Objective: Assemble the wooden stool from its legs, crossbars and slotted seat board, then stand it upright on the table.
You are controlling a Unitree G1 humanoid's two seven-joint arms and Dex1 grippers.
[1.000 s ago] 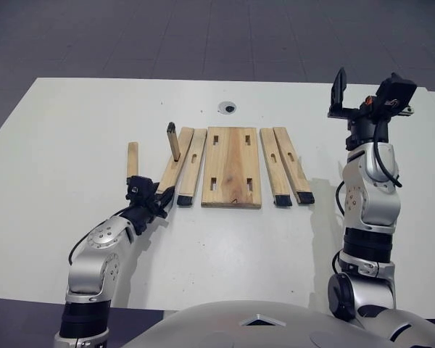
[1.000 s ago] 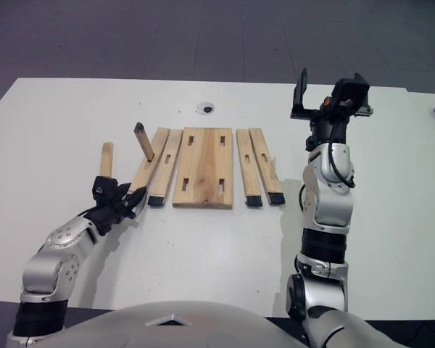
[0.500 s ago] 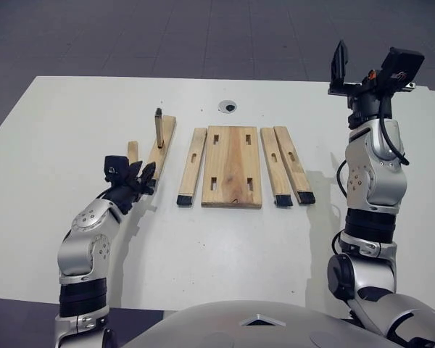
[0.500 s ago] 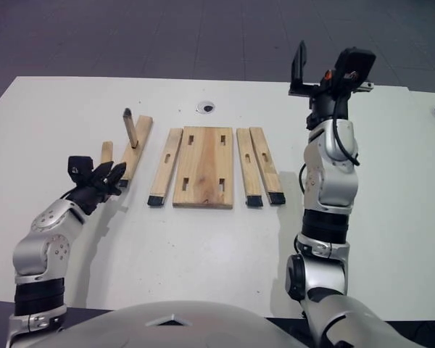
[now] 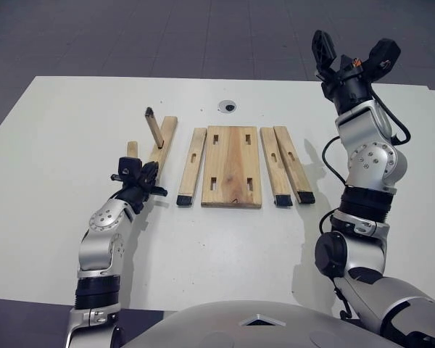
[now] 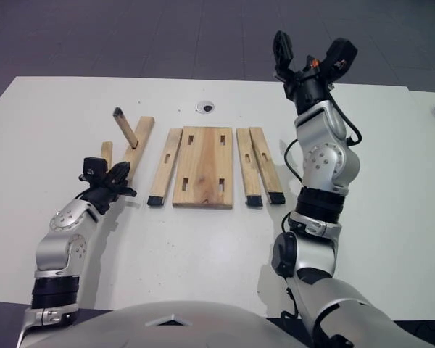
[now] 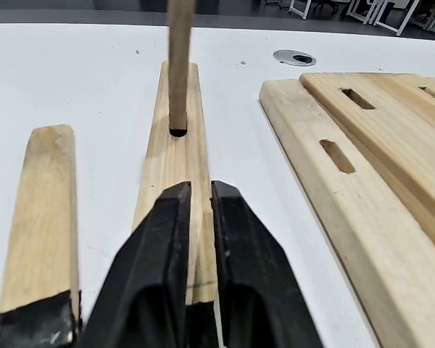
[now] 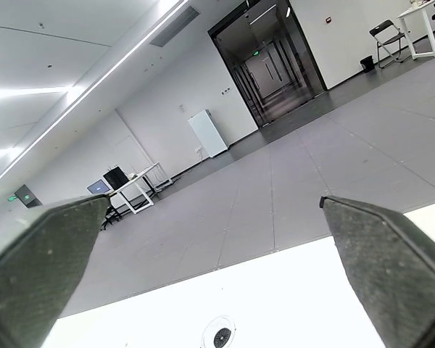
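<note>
Left gripper (image 7: 201, 187) low over tabletop (image 5: 58, 123), fingers (image 7: 159, 268) almost together, slim gap only. Tips on near end of wooden leg (image 7: 177, 163); cannot tell whether pinching it. Straight ahead of those fingers, crossbar (image 5: 154, 125) stuck tilted in the leg's hole. Just beside them, on outer side, short wooden piece (image 5: 133, 150). Off to inner side, second leg (image 5: 192, 161), then slotted seat board (image 5: 232, 165), then two more legs (image 5: 275, 165) side by side, all lying flat. Right gripper (image 5: 351, 56) raised high, fingers (image 8: 43, 268) spread wide, holding nothing, seat board well below them.
</note>
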